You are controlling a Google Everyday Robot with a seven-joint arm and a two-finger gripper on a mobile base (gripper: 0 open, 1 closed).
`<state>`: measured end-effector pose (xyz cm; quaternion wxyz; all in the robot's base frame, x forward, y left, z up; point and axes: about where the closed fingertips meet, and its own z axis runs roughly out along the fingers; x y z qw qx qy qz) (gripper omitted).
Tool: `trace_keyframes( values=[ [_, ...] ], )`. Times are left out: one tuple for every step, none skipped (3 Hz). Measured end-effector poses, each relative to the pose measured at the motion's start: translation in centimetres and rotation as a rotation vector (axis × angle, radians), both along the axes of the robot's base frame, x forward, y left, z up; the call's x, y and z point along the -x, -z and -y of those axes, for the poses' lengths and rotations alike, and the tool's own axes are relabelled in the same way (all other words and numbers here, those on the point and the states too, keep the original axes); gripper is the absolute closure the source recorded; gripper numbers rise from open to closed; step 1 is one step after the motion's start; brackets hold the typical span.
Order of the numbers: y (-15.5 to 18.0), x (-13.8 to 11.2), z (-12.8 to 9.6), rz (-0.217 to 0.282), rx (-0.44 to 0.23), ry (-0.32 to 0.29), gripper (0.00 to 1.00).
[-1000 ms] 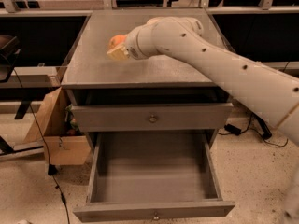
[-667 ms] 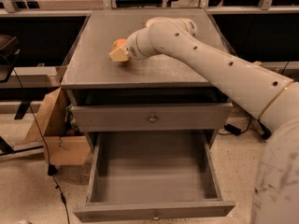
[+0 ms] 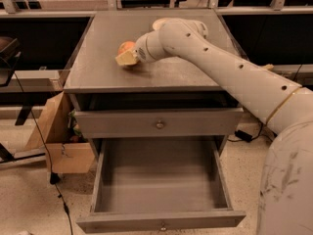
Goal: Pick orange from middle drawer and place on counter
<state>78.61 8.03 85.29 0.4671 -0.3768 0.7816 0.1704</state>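
Note:
The orange point(image 3: 126, 47) is a small orange-red fruit at the gripper's tip, on or just above the counter point(image 3: 166, 43), a flat grey cabinet top. My gripper point(image 3: 126, 57) reaches over the counter's left-middle part from the right, its yellowish fingers point(image 3: 125, 58) against the orange's near side. The middle drawer point(image 3: 161, 185) is pulled fully out below, and its grey floor shows nothing in it. Its front panel has a tiny knob point(image 3: 163, 226).
A closed upper drawer front with a brass-coloured knob point(image 3: 160, 124) sits under the counter. A cardboard box point(image 3: 58, 141) stands on the floor to the left of the cabinet, with a black cable point(image 3: 46, 146) trailing beside it. My white arm point(image 3: 244, 82) crosses the right side.
The gripper with the orange has come down a little and shifted slightly right over the counter. The drawer has not moved.

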Motion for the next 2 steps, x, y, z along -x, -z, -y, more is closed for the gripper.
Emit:
trace_keyframes(
  values=[
    [1.46,0.41,1.2,-0.041,-0.063,0.001,0.0],
    [1.49,0.43,1.25,-0.042,-0.065,0.002,0.0]
  ],
)
